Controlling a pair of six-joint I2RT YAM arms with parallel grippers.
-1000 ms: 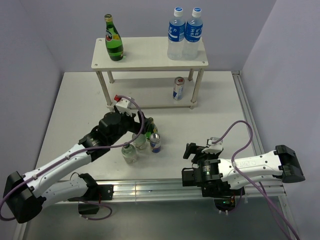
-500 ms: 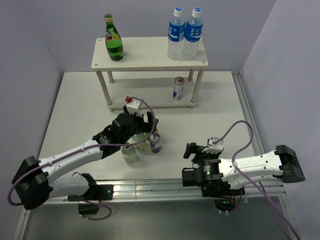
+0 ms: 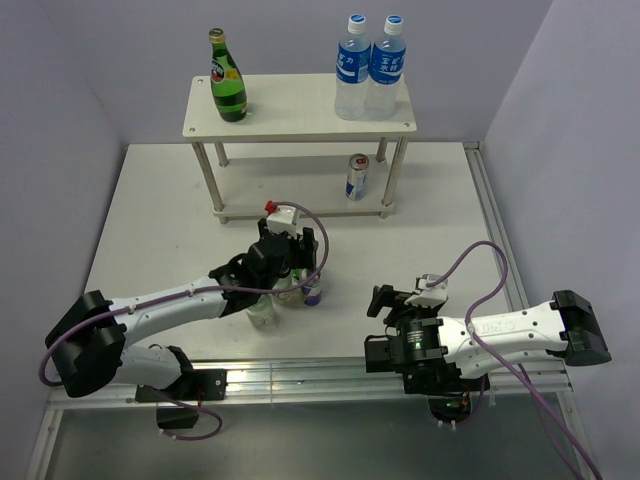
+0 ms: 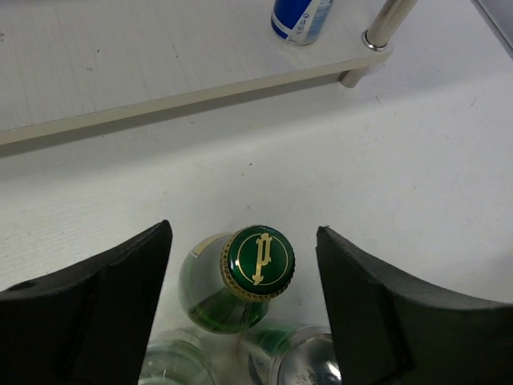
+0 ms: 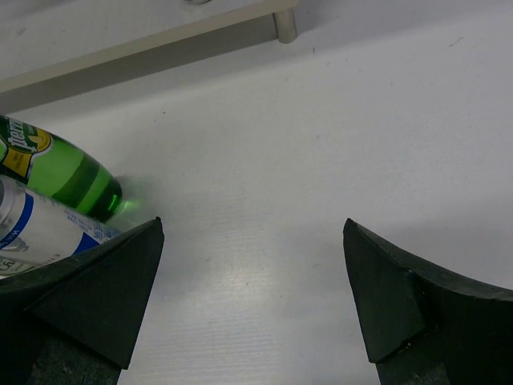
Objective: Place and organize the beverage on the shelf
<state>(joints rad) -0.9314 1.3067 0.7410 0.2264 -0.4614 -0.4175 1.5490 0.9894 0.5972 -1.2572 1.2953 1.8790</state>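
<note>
Just in front of the shelf [image 3: 300, 128]: left gripper [image 4: 242, 241], spread wide either side of a dark-green bottle [image 4: 257, 258], beside a clear bottle [image 3: 261, 312] and a can [image 5: 40, 228]. Farther from the shelf: right gripper [image 5: 252, 233], likewise spread, empty.

Lilac walls [image 3: 70, 60], white table [image 3: 150, 220].

Bright, even light; shadows perhaps soft.
</note>
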